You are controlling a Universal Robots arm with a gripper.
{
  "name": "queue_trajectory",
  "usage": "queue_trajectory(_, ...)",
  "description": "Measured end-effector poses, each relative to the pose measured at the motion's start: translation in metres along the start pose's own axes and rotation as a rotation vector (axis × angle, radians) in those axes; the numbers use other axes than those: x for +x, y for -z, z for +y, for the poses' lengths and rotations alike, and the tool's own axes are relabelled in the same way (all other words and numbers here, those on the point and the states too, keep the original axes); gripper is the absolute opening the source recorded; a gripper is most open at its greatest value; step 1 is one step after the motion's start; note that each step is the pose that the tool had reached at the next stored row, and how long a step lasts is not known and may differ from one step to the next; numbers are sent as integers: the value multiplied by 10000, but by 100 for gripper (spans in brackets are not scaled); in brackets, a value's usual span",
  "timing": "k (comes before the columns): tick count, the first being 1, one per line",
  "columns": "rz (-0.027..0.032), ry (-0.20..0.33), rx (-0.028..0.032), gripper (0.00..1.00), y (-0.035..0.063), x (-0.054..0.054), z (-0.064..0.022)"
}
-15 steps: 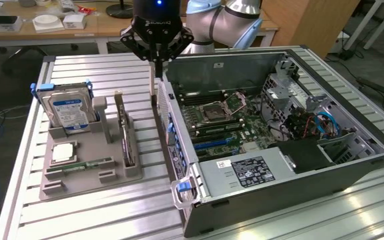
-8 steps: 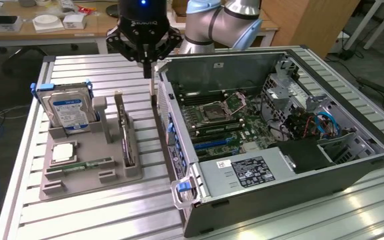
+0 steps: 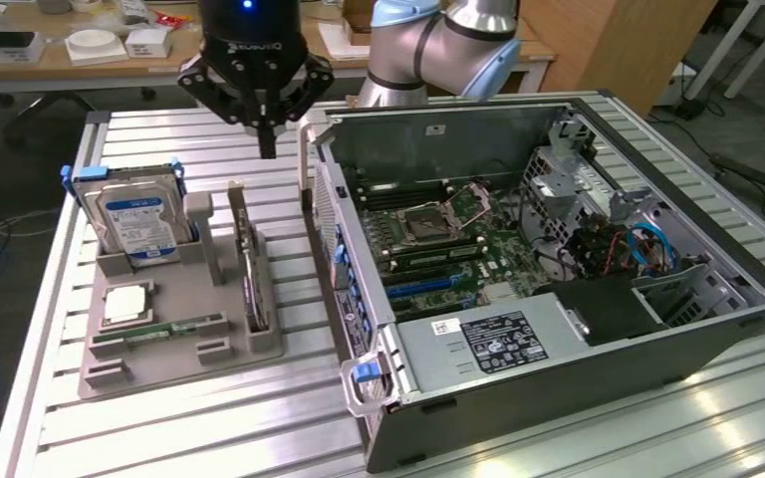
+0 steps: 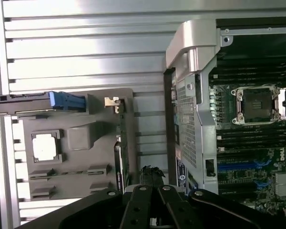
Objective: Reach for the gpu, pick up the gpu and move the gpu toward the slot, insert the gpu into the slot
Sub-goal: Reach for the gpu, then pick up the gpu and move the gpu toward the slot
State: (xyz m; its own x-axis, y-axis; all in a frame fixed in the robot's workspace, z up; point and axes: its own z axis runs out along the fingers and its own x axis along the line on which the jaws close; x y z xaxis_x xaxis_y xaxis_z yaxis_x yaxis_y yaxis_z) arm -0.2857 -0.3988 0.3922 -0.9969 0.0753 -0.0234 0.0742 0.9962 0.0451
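Hovering gripper [image 3: 267, 139]: in the exterior view it is hanging high near the far end of the gpu [image 3: 252, 274], jaws pinching fully together on nothing.
Gpu axis: the thin dark card is standing on edge in the grey moulded tray [image 3: 210, 284], running far-to-near beside the open metal case [image 3: 596, 329].
Wrist view: the black gripper [image 4: 151, 174] is pointing down between gpu [image 4: 121, 152] and case [image 4: 195, 95]; the card is showing edge-on, its silver bracket [image 4: 112, 101] glinting.
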Motion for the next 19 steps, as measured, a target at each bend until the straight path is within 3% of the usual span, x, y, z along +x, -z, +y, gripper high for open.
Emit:
queue_trajectory(13,1,0,1,10,7,356,-27)
queue_trajectory(19,1,0,0,10,8,363,-27)
